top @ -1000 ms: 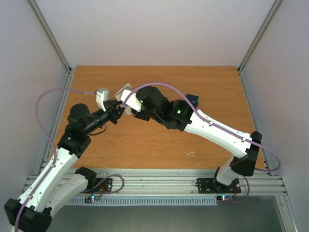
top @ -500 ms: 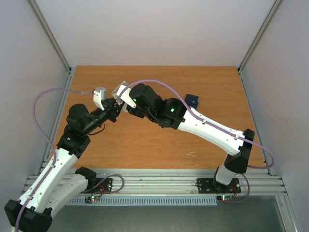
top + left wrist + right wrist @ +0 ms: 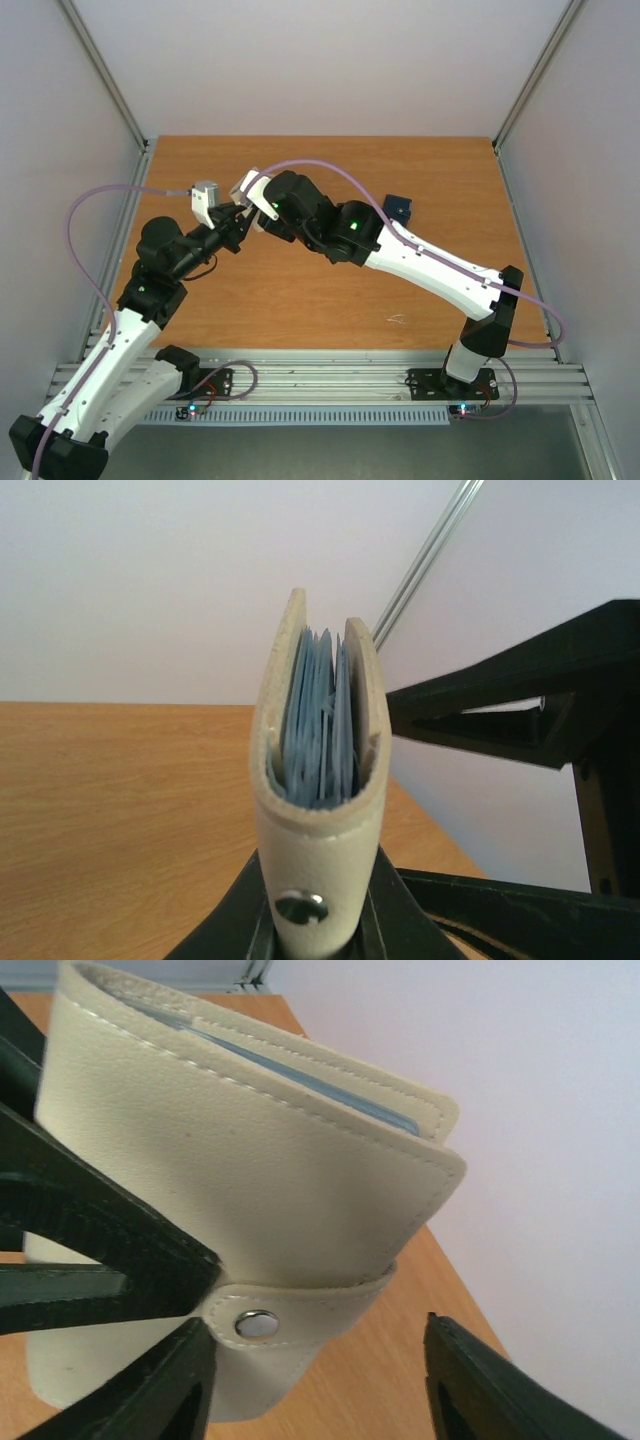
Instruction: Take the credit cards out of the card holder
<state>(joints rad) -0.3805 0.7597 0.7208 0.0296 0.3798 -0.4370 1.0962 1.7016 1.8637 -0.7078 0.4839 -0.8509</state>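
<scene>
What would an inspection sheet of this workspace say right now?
Surface: wooden table, small pale scrap near the front.
Job's things: beige card holder folded, held upright off the table; cards not visible.
Clutter: dark blue wallet.
Hands: left hand clamps the holder; right hand open near its snap strap.
Cables: purple cable looping along each arm.
Surroundings: pale walls, metal frame.
</scene>
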